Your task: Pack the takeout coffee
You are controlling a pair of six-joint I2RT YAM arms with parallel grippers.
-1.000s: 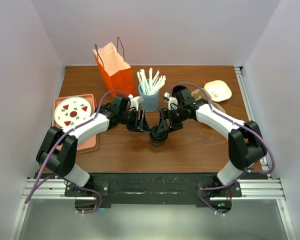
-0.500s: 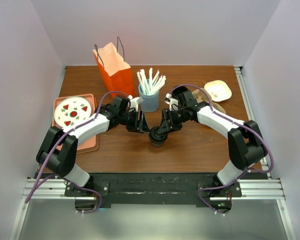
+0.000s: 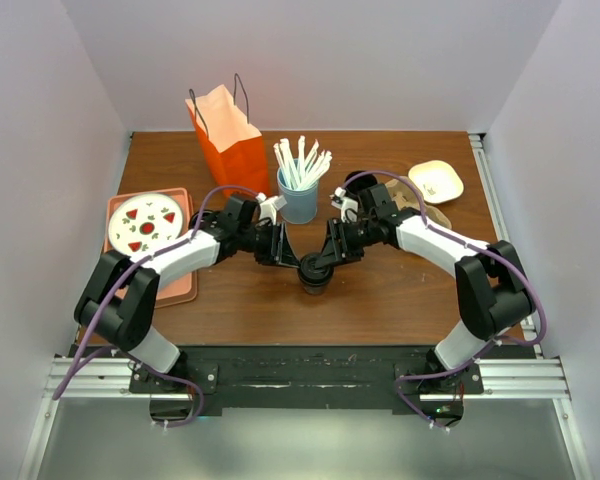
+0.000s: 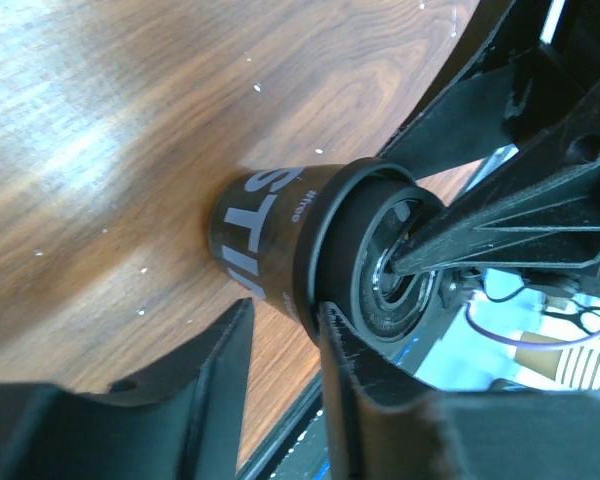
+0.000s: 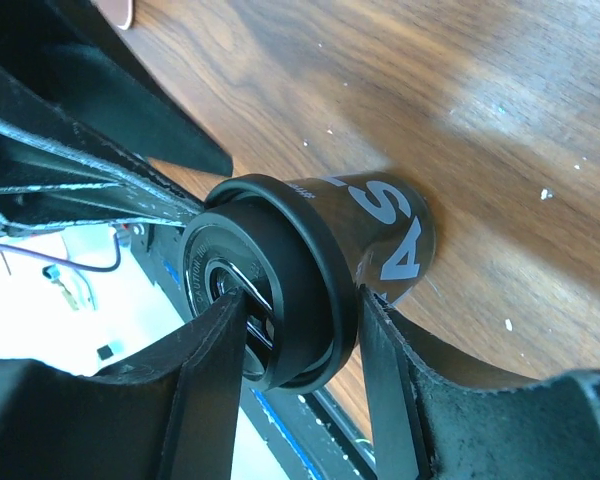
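Observation:
The takeout coffee (image 3: 315,273), a dark brown cup with a black lid, stands upright mid-table between both arms. In the right wrist view my right gripper (image 5: 295,340) straddles the lid (image 5: 280,250): one finger lies across the lid's top, the other presses the cup wall just under the rim. My left gripper (image 4: 285,330) comes in from the other side. One fingertip (image 4: 335,335) touches the lid's rim, and mostly bare table shows between its jaws. From above, the left gripper (image 3: 290,258) and right gripper (image 3: 327,260) meet at the cup.
An orange paper bag (image 3: 230,140) stands at the back left. A blue straw holder (image 3: 300,203) stands just behind the cup. A decorated plate (image 3: 147,222) lies on a pink tray (image 3: 180,287) at the left, and a small beige dish (image 3: 436,181) sits at the back right.
Both grippers have narrowed. The right one has closed in on the cup's lid and the left has edged up to the rim. The cup stays in place.

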